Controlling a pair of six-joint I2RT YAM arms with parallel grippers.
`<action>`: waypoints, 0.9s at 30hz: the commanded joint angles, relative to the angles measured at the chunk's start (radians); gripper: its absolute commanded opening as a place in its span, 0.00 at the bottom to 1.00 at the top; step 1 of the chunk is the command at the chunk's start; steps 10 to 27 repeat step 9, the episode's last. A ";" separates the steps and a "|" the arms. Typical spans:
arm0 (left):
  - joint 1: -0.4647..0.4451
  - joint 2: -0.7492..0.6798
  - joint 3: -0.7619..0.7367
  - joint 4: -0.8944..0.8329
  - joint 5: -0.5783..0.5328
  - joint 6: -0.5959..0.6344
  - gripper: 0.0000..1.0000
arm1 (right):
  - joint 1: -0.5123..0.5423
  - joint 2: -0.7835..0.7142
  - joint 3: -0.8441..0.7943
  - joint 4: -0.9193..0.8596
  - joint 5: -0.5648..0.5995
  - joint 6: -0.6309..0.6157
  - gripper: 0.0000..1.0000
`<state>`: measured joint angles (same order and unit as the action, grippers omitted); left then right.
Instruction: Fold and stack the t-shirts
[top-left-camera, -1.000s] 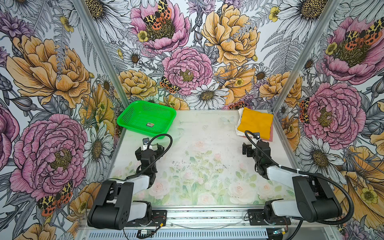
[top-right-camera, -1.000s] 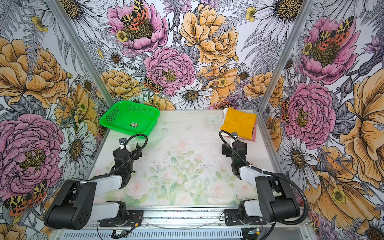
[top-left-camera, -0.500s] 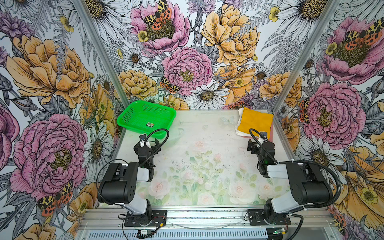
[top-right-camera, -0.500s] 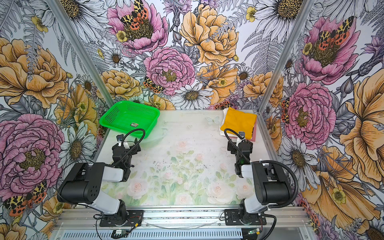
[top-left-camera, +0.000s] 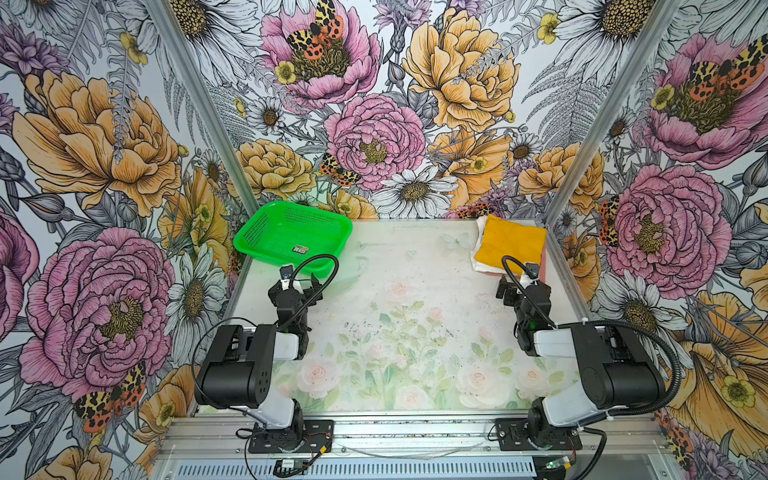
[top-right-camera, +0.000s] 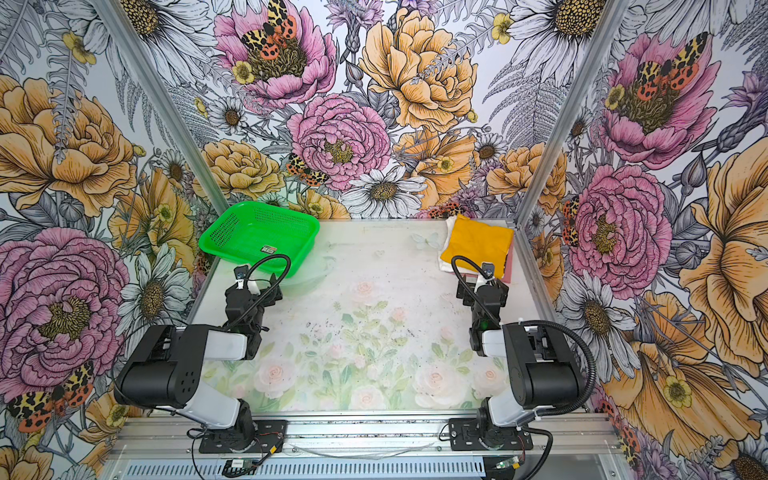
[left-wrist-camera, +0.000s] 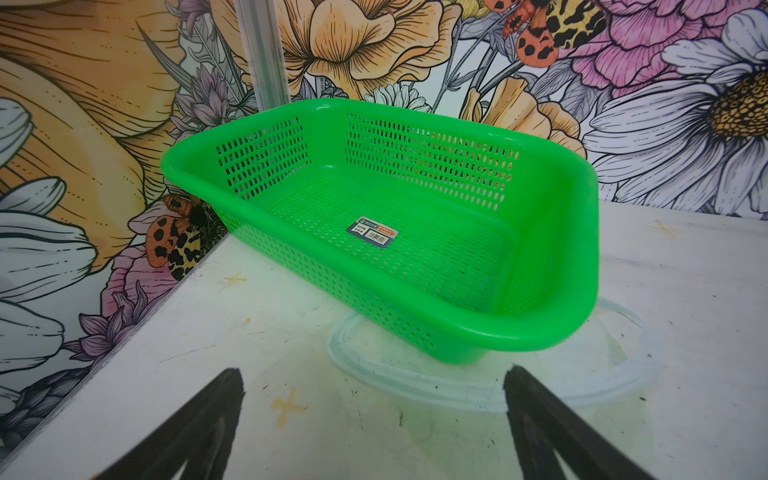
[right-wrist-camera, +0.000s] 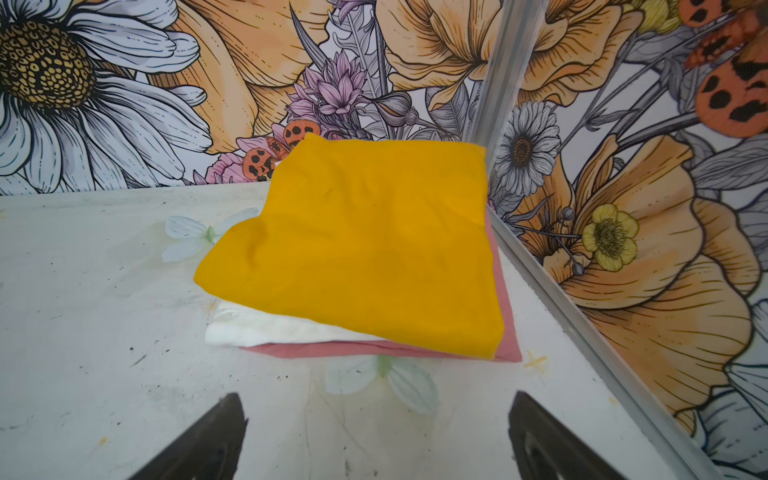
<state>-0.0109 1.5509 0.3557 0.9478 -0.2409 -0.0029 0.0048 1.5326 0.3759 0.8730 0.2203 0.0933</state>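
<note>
Green basket (left-wrist-camera: 415, 166) near left hand (left-wrist-camera: 374, 374)

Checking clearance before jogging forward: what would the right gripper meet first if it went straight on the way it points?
Likely the t-shirt stack, its pink bottom shirt nearest; only bare table lies between it and the open right gripper.

left arm (top-left-camera: 237, 374): black joint housings, white link shells | right arm (top-left-camera: 615, 374): same colours (a small green light (top-left-camera: 531, 323) glows near its wrist) | ribbed black hose (top-left-camera: 623, 323) on right arm | black base plates (top-left-camera: 320, 432) | left pincer (left-wrist-camera: 374, 369): black tapered fingers (left-wrist-camera: 199, 428)
</note>
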 joint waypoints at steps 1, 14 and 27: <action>-0.005 -0.002 0.014 0.005 0.019 0.003 0.99 | -0.005 0.003 -0.009 0.045 0.031 0.020 1.00; -0.005 -0.002 0.015 0.002 0.022 0.004 0.99 | 0.001 0.004 -0.008 0.046 0.038 0.014 0.99; -0.005 -0.002 0.015 0.002 0.022 0.004 0.99 | 0.001 0.004 -0.008 0.046 0.038 0.014 0.99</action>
